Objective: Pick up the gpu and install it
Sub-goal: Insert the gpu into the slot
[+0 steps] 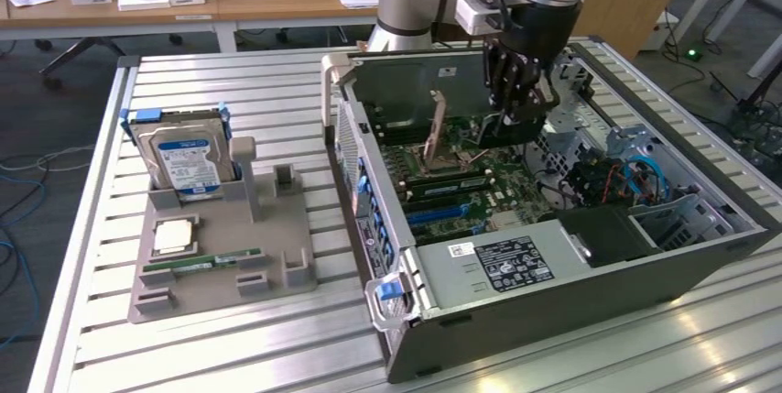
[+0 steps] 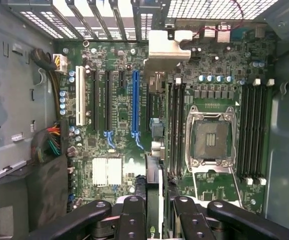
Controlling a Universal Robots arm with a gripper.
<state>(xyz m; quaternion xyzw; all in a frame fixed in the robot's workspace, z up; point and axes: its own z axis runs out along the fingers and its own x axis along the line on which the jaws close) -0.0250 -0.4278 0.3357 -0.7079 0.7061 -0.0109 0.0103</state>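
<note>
- The black two-fingered end effector (image 1: 511, 116) hangs from the grey robot arm inside the open grey computer tower case (image 1: 684, 269), which lies on its side on the slatted aluminium worktop (image 1: 244, 356).
- Its fingers are clamped on the gpu (image 2: 155, 130), a thin dark circuit card with a pale metal bracket strip at one end. In the wrist view the card is seen edge-on, running from between the two black fingers (image 2: 132, 217) up to the bracket near the case's slotted rear wall.
- The card stands upright over the green motherboard (image 2: 119, 100), between the long blue expansion slot (image 2: 135, 102) and a bank of black memory slots (image 2: 177, 130). Whether its lower edge touches the board cannot be told.
- The square silver processor socket (image 2: 210, 139) lies just beyond those memory slots, with more black slots on its far side.
- In the exterior view a grey plastic parts holder (image 1: 287, 269) sits on the worktop to the exterior view's left of the case, well apart from the end effector.
- A silver hard drive with a blue-white label (image 1: 186, 157) stands upright in that holder; a narrow green memory stick (image 1: 201, 260) stands on its long edge and a square pale processor chip (image 1: 172, 235) lies flat on it.
</note>
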